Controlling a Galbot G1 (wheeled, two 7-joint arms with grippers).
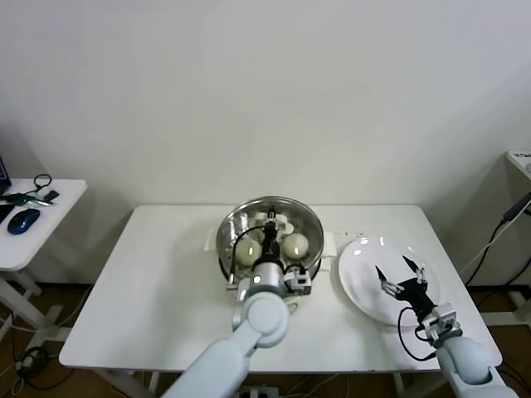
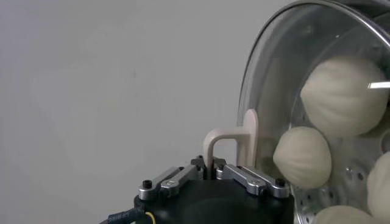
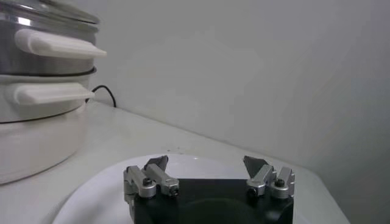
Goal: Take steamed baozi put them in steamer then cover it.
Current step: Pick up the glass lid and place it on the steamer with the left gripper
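1. Left tool (image 2: pixel 213 173) pinched tight on the lid's (image 1: pixel 270 217) cream handle (image 2: pixel 234 141), right above the steamer (image 1: pixel 232 249).
2. Lid sits on or just over the steamer rim; cannot tell if fully seated.
3. Buns (image 1: pixel 294 245) inside the steamer, under the glass; plate (image 1: pixel 365 290) beside the steamer bare.
4. Right tool (image 1: pixel 402 278) fingers wide apart, holding nothing, over the plate, right of the steamer.
5. Left arm nearer; lid likely just needs lowering and releasing.
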